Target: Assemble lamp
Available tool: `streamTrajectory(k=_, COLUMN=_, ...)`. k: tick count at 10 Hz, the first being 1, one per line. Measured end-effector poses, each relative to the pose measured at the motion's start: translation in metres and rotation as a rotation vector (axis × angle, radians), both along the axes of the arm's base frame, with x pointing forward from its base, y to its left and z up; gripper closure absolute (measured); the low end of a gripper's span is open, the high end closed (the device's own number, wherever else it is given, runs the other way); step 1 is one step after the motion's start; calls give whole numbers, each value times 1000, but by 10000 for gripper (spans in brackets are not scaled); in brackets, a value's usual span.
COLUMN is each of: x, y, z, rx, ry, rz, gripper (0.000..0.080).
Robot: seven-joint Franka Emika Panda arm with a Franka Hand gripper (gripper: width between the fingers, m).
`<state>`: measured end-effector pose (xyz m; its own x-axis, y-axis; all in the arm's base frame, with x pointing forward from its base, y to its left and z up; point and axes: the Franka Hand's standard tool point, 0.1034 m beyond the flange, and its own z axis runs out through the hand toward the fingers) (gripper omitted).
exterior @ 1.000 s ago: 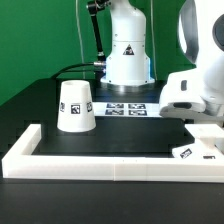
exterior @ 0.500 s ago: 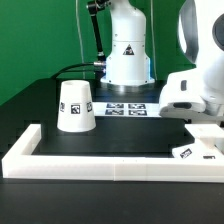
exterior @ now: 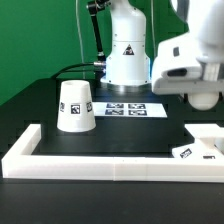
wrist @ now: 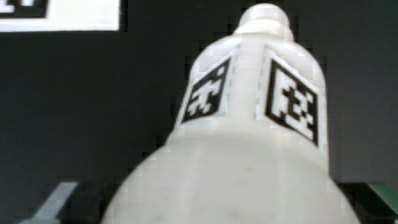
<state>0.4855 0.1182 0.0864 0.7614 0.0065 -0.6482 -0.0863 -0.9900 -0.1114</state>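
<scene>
Bulb (wrist: 249, 110) fills wrist view, gripper (wrist: 210, 205) fingers look clamped on its fat end, held above table (exterior: 40, 112). Base (exterior: 200, 145) sits low at exterior view's right, shade (exterior: 75, 105) at left. Risk: rounded plastic slips in grip, so bulb tilts & misses base.

The shade (exterior: 76, 105) stands toward the worktop's edge on the exterior view's left, with the marker board (exterior: 127, 109) beside it, further back. The base (exterior: 197, 148) lies in the front right corner, just behind the rail (exterior: 100, 166).

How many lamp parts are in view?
3. The shade stands on the exterior view's left; the base lies at its right edge, partly cut off; the bulb fills the wrist view. Others may be hidden.
</scene>
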Motion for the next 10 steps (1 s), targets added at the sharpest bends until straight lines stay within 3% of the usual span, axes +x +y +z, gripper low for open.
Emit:
streamTrajectory(k=1, x=8, y=-10, z=15, rx=20, ry=-25, rz=7, gripper=223)
streamTrajectory(k=4, x=9, y=-7, z=7, rx=12, ry=-65, rz=-2, gripper=223)
streamTrajectory(k=5, x=21, y=-7, z=4, rx=5, ry=-168, rz=-16, gripper=223)
streamTrajectory(k=7, x=23, y=-16, z=7, rx=14, ry=-322, rz=5, gripper=223)
streamTrajectory(k=10, x=44, y=-24, z=34, rx=17, ry=-509, rz=17, gripper=223)
